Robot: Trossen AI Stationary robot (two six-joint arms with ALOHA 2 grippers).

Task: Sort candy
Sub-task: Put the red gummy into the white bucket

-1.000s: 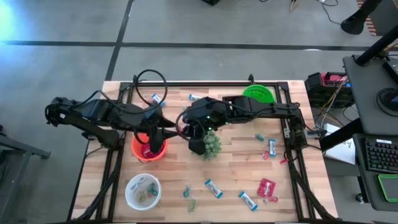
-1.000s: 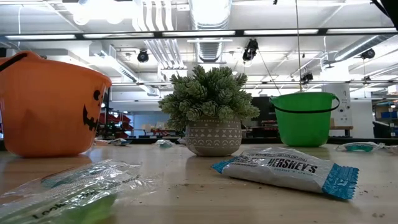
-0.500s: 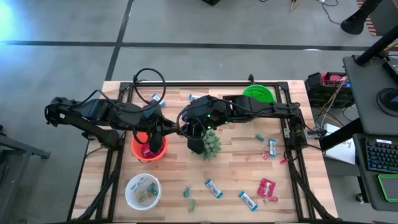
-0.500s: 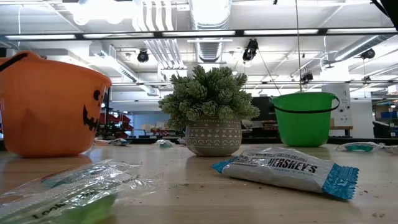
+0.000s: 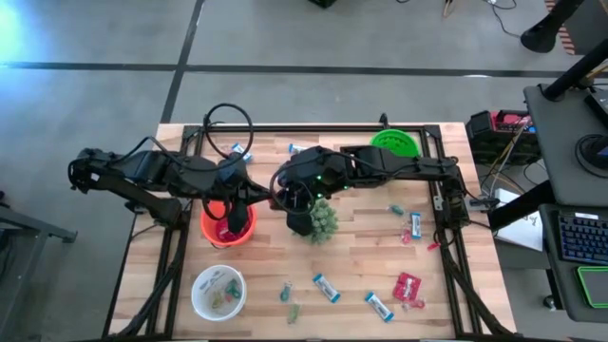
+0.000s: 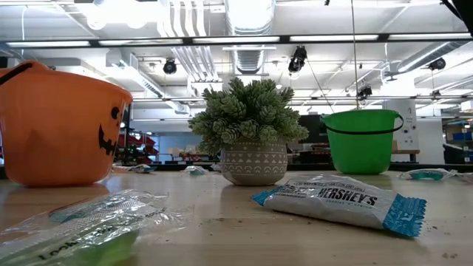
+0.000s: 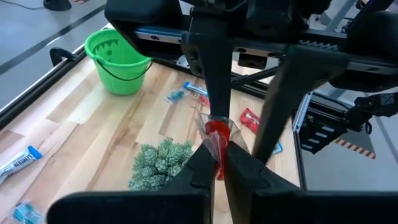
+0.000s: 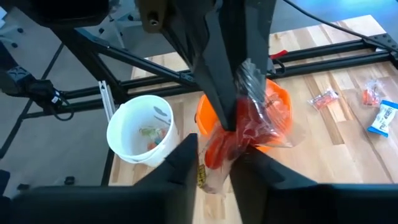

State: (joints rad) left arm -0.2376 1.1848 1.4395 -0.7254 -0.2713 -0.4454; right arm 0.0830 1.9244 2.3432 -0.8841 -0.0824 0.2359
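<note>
Where the arms meet above the orange bucket [image 5: 228, 226], the left gripper [image 7: 219, 163] pinches a red candy packet [image 7: 217, 135]. The right gripper [image 8: 214, 152] is slightly spread around the same packet.

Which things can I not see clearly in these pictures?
- Both grippers: absent from the low view.
- Orange bucket contents: high view, covered by the left gripper.
- Red candy packet print: wrist views, crumpled clear wrapper.
- White bowl contents: high view, too small to name.
- Green bucket contents: low view, wall hides them.

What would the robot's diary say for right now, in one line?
step: handover above orange bucket | left gripper: shut on red candy packet | right gripper: open beside packet
</note>
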